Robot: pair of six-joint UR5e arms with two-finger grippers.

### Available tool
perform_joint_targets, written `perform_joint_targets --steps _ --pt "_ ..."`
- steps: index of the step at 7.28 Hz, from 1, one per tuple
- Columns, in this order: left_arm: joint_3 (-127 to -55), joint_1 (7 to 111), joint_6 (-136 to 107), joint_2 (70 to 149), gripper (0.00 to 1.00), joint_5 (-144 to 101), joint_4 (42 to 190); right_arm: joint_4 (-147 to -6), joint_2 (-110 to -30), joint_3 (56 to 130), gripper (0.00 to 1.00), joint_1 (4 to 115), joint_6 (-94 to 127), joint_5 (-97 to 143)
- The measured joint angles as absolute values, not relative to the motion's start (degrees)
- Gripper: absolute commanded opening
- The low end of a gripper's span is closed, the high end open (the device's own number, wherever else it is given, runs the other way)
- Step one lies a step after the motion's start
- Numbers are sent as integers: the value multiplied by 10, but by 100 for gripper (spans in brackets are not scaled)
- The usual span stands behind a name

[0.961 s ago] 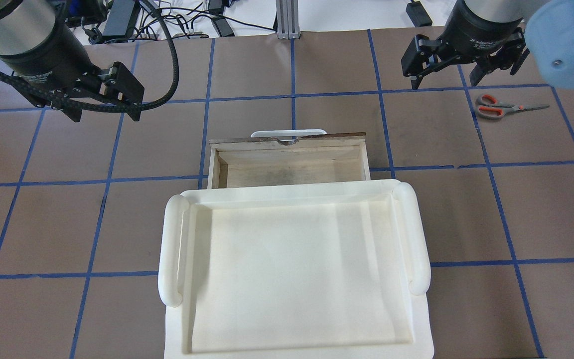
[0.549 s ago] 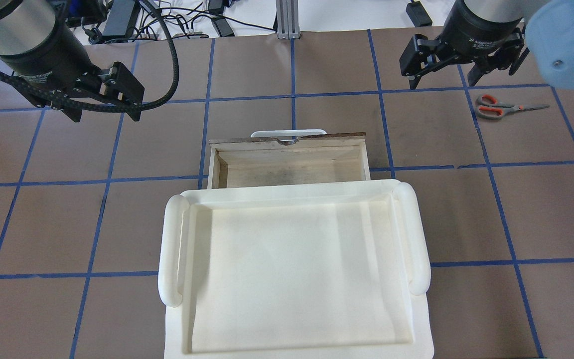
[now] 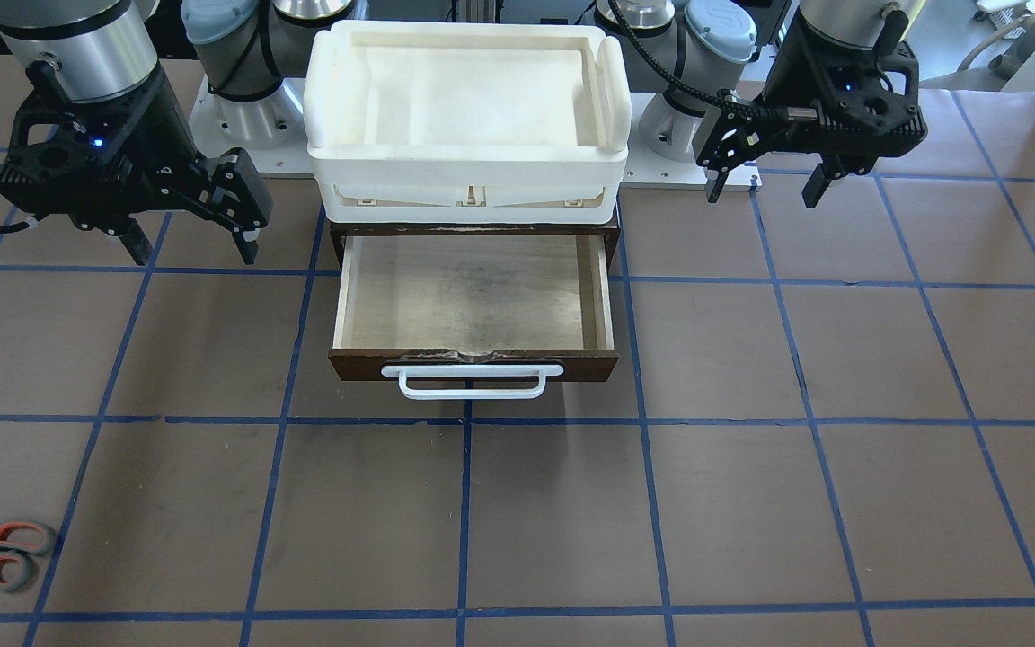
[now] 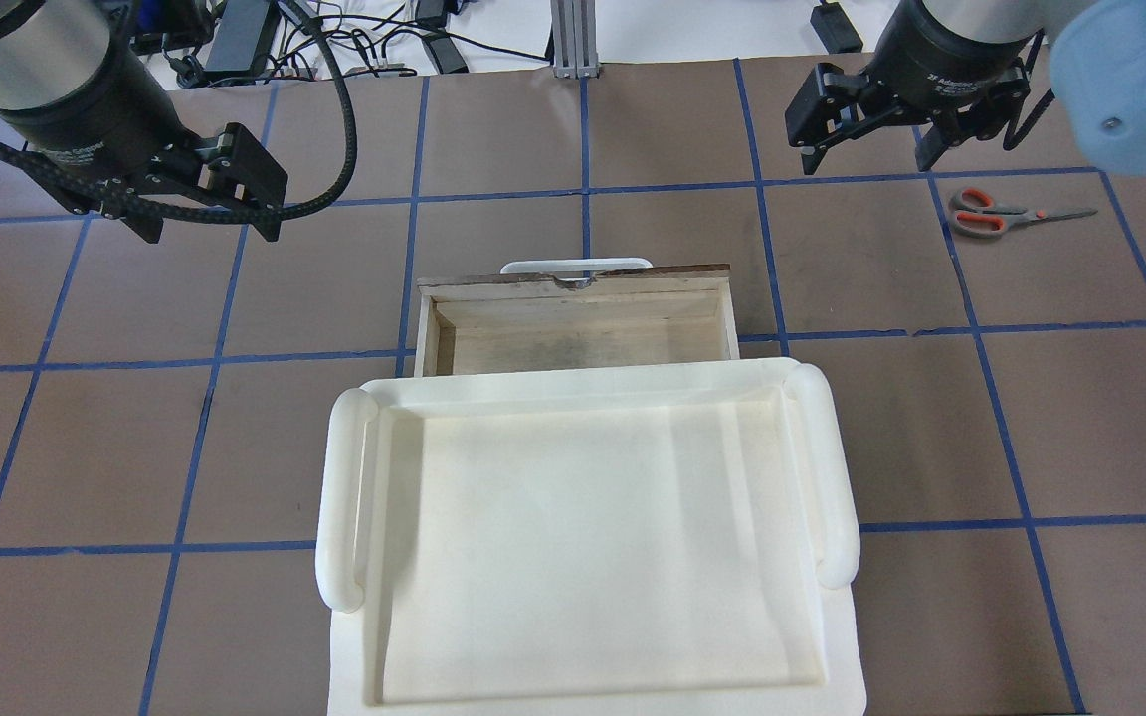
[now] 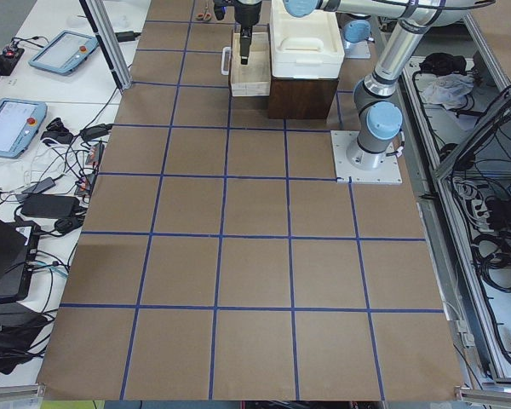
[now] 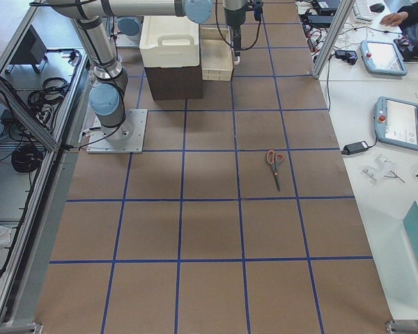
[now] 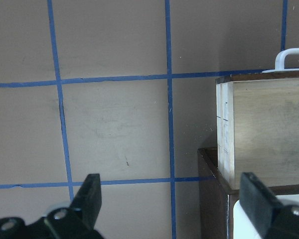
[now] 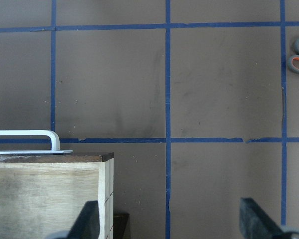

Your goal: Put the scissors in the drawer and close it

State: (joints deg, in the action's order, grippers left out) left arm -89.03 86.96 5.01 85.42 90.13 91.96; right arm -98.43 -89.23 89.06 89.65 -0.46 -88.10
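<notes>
**A:** Where are the scissors [image 4: 1016, 213]?

**B:** Flat on the counter [image 4: 633, 129], out on the robot's right side and well apart from the drawer [image 3: 473, 363]. The grey handles with orange lining face the middle of the counter, and the blades point away from it.

**A:** And the drawer?

**B:** It is pulled out of the dark cabinet [image 6: 173, 82], and its pale wooden floor shows. The white bar handle [image 3: 473, 383] is on the front, facing away from the robot. A white tray [image 4: 573, 384] sits on top of the cabinet.

**A:** How does the right pincer [image 4: 869, 164] stand?

**B:** Its fingers are spread wide apart with nothing between them. It hangs above the counter near the scissors, on the drawer's side of them and not over them. Its wrist camera catches only the handle loops at the frame's right edge.

**A:** And the left pincer [image 4: 210, 231]?

**B:** Its fingers are also spread and hold nothing. It hangs above bare counter on the drawer's other side. Its wrist view shows the drawer's side wall and a corner of the cabinet.
</notes>
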Motion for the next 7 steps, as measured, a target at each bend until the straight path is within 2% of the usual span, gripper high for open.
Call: perform_joint_targets --steps 4,7 --pt "-890 870 50 854 100 902 920 -984 -876 892 100 872 -38 -883" --pt "-890 870 50 854 100 901 920 -983 -853 892 100 796 -245 -878"
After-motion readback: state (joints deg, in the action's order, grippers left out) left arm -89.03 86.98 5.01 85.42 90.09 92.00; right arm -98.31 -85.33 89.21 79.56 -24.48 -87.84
